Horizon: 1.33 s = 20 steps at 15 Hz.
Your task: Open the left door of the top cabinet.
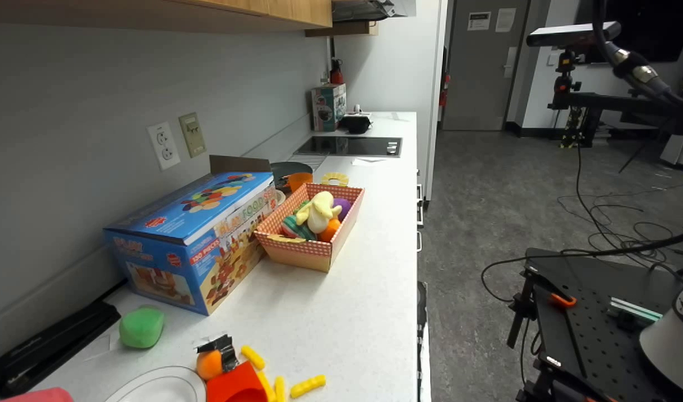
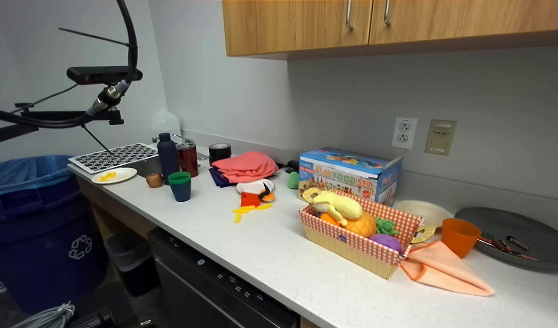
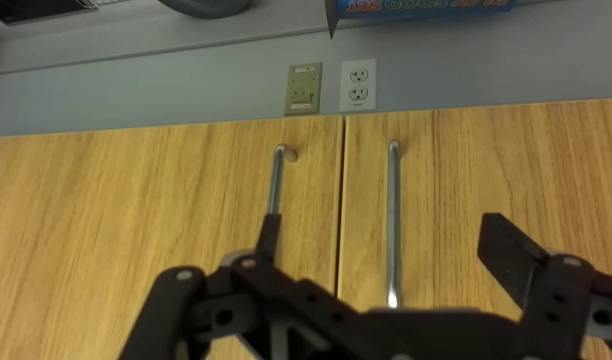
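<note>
The top cabinet point(image 1: 235, 19) is light-brown wood and also shows in an exterior view point(image 2: 466, 20). Its left door point(image 2: 288, 27) is closed and has a vertical metal handle point(image 2: 348, 16). The wrist view is upside down, so the left door point(image 3: 451, 200) is on its right side, with its handle point(image 3: 393, 220). My gripper point(image 3: 389, 240) is open, with that handle between its fingers in the picture and apart from both. One finger overlaps the right door's handle point(image 3: 276, 185); I cannot tell if they touch. The gripper is out of view in both exterior views.
On the countertop point(image 2: 279, 255) below stand a blue play food box point(image 2: 347, 171), a checkered basket point(image 2: 347, 248) of toy food and an orange cup point(image 2: 460, 237). The wall has an outlet point(image 3: 358, 85). The robot's base point(image 1: 676, 335) is on a black cart.
</note>
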Motion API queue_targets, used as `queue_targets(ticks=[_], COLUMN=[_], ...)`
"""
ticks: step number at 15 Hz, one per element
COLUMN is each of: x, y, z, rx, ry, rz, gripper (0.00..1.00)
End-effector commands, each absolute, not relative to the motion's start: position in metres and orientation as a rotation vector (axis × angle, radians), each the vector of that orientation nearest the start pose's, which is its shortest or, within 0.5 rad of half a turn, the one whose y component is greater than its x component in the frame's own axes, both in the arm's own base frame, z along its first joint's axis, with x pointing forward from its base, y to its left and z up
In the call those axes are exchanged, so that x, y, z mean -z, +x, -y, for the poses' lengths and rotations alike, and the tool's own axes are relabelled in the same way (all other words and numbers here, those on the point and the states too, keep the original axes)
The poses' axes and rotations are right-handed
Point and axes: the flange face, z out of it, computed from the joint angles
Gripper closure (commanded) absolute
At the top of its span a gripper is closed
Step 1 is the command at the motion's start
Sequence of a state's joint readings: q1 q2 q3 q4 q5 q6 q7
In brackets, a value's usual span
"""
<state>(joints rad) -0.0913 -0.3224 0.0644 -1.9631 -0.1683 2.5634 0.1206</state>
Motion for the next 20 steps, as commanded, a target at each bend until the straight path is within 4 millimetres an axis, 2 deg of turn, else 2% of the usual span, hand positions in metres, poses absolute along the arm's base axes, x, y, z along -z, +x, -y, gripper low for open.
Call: queue_targets(ticks=[1,4,5,11,12,20], x=[-0.721,-0.722,-0.72,-0.718,-0.711,-0.707], y=[0.508,0.508,0.511,0.528,0.518,0.528], z=[0.005,0.005,0.015,0.03,0.027,0.028], rx=[1.458,1.464,1.457,1.34,1.365,1.321], ry=[-2.919,-2.916,-2.908,-2.785,-2.823,-2.795], rz=[-0.065,-0.065,-0.036,-0.134,-0.132,-0.128], gripper=[0.0,0.0,0.0,0.0,0.0,0.0])
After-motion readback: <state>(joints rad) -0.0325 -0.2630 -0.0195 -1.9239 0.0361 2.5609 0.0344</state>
